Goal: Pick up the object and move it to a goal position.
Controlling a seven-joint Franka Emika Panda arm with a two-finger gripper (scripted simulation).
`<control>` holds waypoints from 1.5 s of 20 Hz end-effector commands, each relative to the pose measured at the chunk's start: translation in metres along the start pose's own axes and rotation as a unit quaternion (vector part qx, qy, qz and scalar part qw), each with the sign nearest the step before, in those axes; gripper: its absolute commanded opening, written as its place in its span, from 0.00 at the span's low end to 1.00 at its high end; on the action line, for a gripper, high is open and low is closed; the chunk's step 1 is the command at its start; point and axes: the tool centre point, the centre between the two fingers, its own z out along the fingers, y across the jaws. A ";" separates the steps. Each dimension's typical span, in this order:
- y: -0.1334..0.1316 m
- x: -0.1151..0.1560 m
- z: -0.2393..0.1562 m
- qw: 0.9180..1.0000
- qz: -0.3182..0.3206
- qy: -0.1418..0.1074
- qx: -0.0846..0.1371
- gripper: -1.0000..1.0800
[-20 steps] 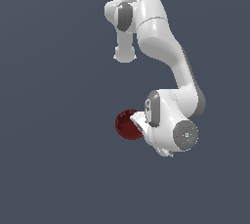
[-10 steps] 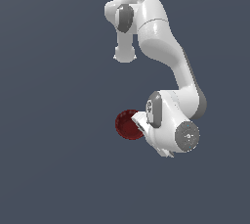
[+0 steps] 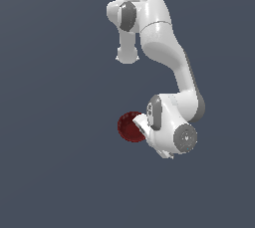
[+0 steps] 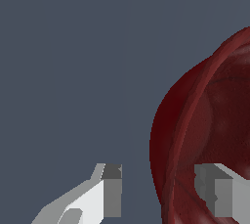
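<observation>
You're looking at one white Panda arm [image 3: 164, 48] running from the upper middle of the exterior frame down to the lower right of centre, where the wrist is folding over. The gripper [image 3: 141, 126] is sitting just left of that wrist block, pointing toward the frame's left. The dark red bowl [image 3: 130, 126] is lying right against it, at lower centre of the exterior frame, its round face showing toward the camera; the gripper is overlapping its right edge.

In the wrist view the bowl [image 4: 210, 130] is filling the right half of the picture, ridged rim curving up. The gripper [image 4: 162, 193] is showing two fingers: one finger [image 4: 112, 196] is standing on the outside of the bowl wall, with a gap of grey background between them, and the other finger [image 4: 219, 193] is sitting inside the bowl. So the jaws are straddling the rim, set fairly wide, not pinching it. You cannot tell whether the inner finger is touching the wall.

Everything else is flat grey-blue background [image 3: 50, 97].
</observation>
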 end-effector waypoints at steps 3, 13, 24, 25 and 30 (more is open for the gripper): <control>0.000 0.000 0.008 1.000 0.000 0.000 0.000 0.62; 0.000 0.000 0.008 1.000 0.000 0.000 0.000 0.00; 0.018 0.019 0.012 1.000 0.001 0.000 0.000 0.00; 0.023 0.024 0.013 1.000 0.001 0.000 0.000 0.00; 0.054 0.058 0.021 1.000 0.001 0.000 0.000 0.00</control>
